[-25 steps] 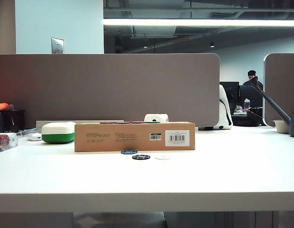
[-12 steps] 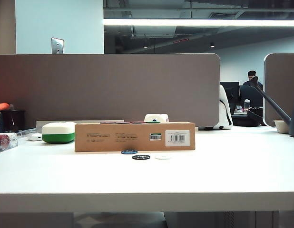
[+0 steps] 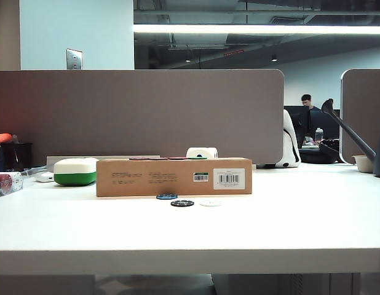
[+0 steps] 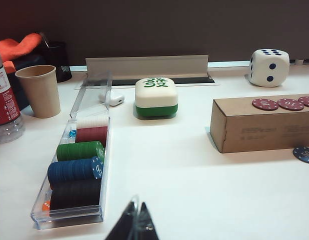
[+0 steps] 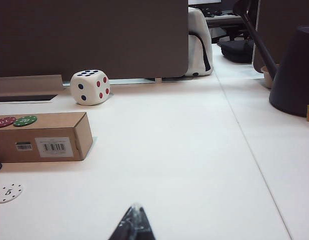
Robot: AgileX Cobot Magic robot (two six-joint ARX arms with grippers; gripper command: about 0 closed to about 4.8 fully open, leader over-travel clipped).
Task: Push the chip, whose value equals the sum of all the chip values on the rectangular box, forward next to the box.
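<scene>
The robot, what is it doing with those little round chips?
Nothing is being touched right now. The blue chip lies right by the front of the brown box, with a black chip and a white chip beside it. Red and green chips sit on top of the box. The left gripper and right gripper hang above the table, away from the chips, both shut.
</scene>
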